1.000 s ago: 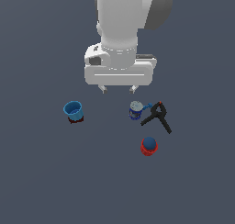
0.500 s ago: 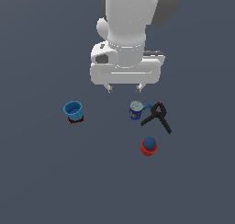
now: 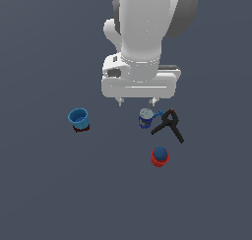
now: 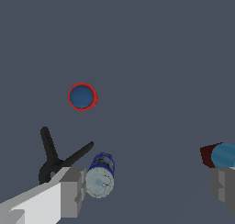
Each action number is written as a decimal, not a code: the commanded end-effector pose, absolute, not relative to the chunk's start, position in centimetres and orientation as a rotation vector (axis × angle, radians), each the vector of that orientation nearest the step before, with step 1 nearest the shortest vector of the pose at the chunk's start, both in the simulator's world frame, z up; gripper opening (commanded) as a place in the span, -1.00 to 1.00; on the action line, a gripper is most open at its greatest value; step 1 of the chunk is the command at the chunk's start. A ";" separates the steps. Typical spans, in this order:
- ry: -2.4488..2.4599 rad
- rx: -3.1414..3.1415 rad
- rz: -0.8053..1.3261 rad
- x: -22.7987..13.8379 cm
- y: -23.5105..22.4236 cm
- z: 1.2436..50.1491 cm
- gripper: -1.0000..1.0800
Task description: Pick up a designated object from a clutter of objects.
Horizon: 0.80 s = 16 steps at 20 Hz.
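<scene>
The dark blue ball point(image 3: 159, 153) point(image 4: 82, 96) sits in the mouth of the red cup point(image 3: 159, 161) point(image 4: 93, 99), so only the cup's rim shows around it. My gripper point(image 3: 137, 102) point(image 4: 149, 191) hangs open above the clutter with nothing between its fingers. It is apart from the ball, over the floor between the light blue cup and the can. The blue can point(image 3: 145, 118) point(image 4: 100, 175) with a silver top lies just beside one finger point(image 4: 73, 191). The black clamp point(image 3: 170, 125) point(image 4: 54, 156) lies beside the can.
A light blue cup point(image 3: 78, 117) point(image 4: 225, 155) stands at the exterior view's left, with a small dark red thing point(image 3: 81, 128) point(image 4: 209, 154) against its base. The floor is a plain dark grey.
The arm has shifted toward the exterior view's right and lower in that picture, bringing the fingers closer to the can. No object has moved.
</scene>
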State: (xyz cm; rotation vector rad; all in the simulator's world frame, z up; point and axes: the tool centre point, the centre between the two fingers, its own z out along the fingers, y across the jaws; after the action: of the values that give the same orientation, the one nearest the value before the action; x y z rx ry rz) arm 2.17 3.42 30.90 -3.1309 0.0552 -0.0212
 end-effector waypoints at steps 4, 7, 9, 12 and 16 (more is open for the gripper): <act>0.144 -3.132 -0.017 3.9 5.0 28.5 0.92; 0.210 -3.131 -0.014 5.2 6.3 26.6 0.92; 0.260 -3.128 -0.013 6.0 7.2 25.2 0.92; 0.338 -3.123 -0.010 7.2 8.8 22.7 0.92; 0.433 -3.112 -0.007 8.4 10.8 19.7 0.92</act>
State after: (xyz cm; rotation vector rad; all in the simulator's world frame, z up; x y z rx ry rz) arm 7.97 10.04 20.80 -3.1166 0.3959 -0.0065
